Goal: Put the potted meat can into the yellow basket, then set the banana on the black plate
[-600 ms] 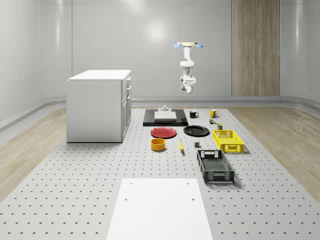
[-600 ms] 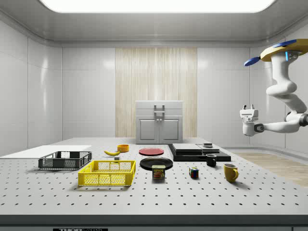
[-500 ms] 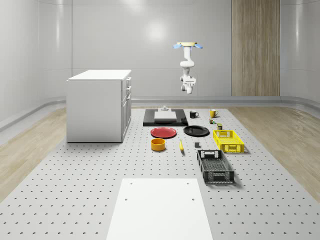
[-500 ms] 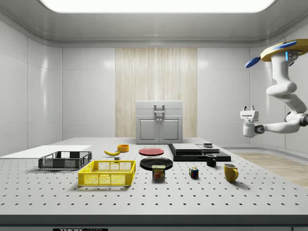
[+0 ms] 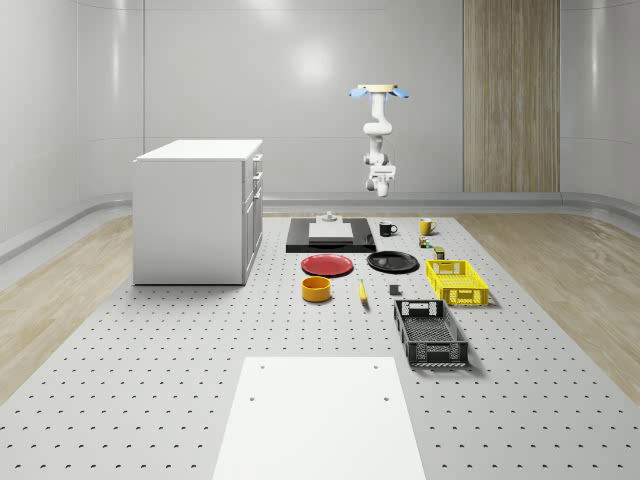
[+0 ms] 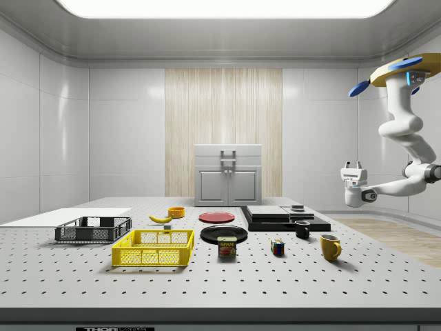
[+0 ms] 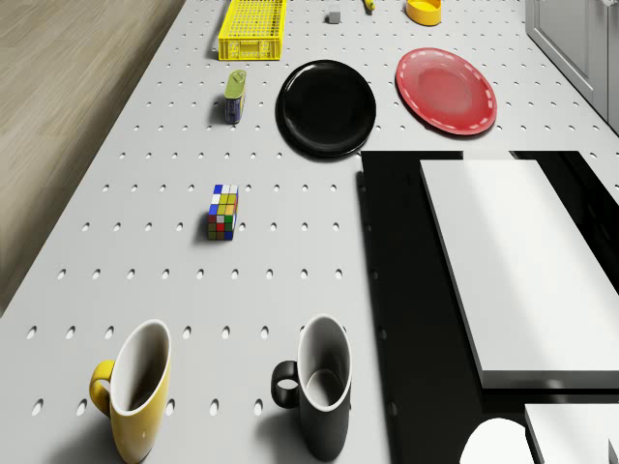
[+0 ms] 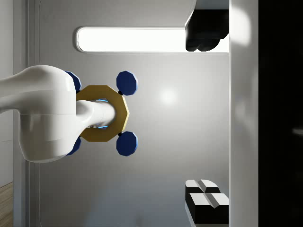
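The potted meat can (image 6: 227,247) stands on the table between the yellow basket (image 6: 153,256) and the black plate (image 6: 224,234). The banana (image 6: 160,219) lies further off beside an orange bowl. From the drone view I see the can (image 7: 235,95), basket (image 7: 253,48) and plate (image 7: 327,106). My drone (image 6: 403,69) hovers high over the table's far end, above the mugs. My gripper (image 6: 353,167) hangs well above the table, fingers pointing up. In the wrist view the gripper (image 8: 194,118) is open, holding nothing, facing the drone's underside.
A black slab (image 7: 406,290) carries a white block (image 7: 513,261). Nearby stand a yellow mug (image 7: 135,387), a black mug (image 7: 319,387), a colour cube (image 7: 222,213) and a red plate (image 7: 445,89). A black basket (image 5: 430,333), a white cabinet (image 5: 195,210) and a white sheet (image 5: 318,420) lie further along.
The arm has lowered the gripper a little and swung it slightly toward the side view's left. The fingers stay open. The objects on the table have not moved.
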Robot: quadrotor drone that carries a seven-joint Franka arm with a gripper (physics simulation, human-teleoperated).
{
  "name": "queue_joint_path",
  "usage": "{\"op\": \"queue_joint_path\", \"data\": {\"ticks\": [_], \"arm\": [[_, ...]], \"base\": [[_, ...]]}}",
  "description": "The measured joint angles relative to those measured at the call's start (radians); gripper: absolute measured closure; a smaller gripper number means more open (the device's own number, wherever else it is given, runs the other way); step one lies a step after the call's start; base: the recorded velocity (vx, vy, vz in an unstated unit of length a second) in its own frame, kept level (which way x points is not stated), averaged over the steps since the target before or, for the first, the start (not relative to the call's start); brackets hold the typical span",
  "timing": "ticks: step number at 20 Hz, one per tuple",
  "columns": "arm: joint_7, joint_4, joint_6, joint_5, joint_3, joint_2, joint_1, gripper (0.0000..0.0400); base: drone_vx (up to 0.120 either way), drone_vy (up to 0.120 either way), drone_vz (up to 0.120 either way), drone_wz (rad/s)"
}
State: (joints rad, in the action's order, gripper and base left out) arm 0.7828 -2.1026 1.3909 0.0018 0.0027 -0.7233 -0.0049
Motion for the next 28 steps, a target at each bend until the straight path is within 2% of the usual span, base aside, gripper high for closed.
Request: {"op": "queue_joint_path", "data": {"ticks": [9, 28], "arm": [[-0.001, 0.055, -0.028, 0.001, 0.001, 0.020, -0.002, 0.0000], [-0.001, 0.055, -0.020, -0.001, 0.004, 0.014, -0.004, 0.0000]], "base": [[0.120, 0.120, 0.000, 0.000], [0.120, 0.120, 0.000, 0.000]]}}
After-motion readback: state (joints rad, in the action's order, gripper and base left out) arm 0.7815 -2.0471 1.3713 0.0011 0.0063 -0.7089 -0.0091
